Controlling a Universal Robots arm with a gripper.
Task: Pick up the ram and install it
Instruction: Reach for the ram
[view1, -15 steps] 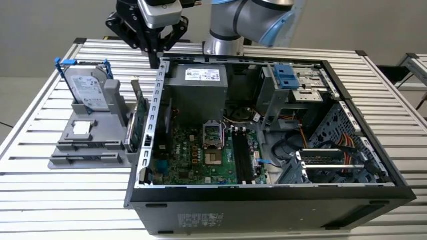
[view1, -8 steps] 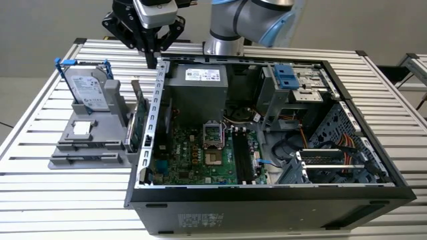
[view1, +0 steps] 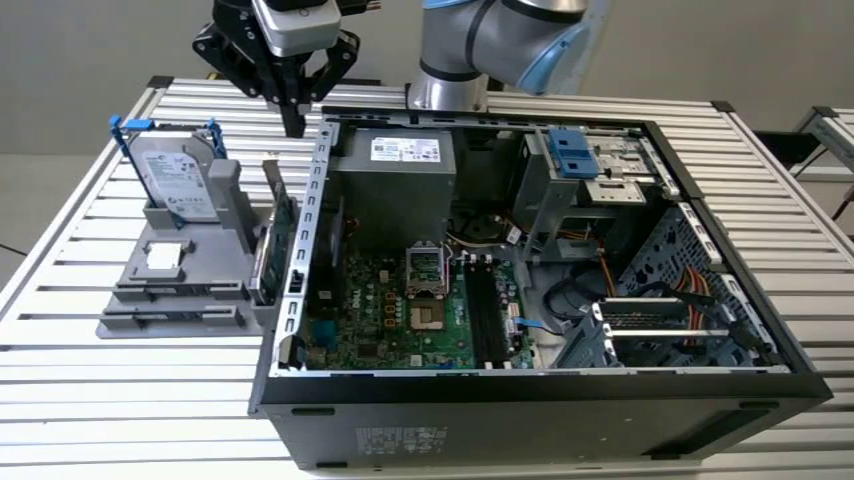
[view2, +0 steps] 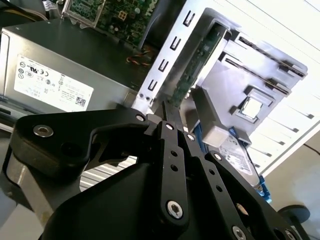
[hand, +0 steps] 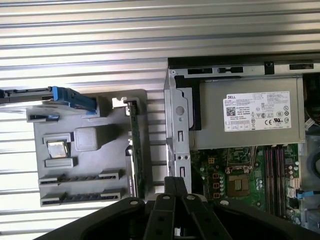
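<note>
The slim green expansion card stands on edge in the gray holder (hand: 90, 187), beside the case (hand: 176, 115).

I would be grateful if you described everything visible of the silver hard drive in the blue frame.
The silver rectangular metal hard drive stands on end in the grey plastic stand on the slatted metal table, to the exterior view's left of the open black computer case. A white label covers most of its face; a blue plastic frame runs around its top and sides. Only frame and stand touch it; the black end effector hangs apart.
</note>
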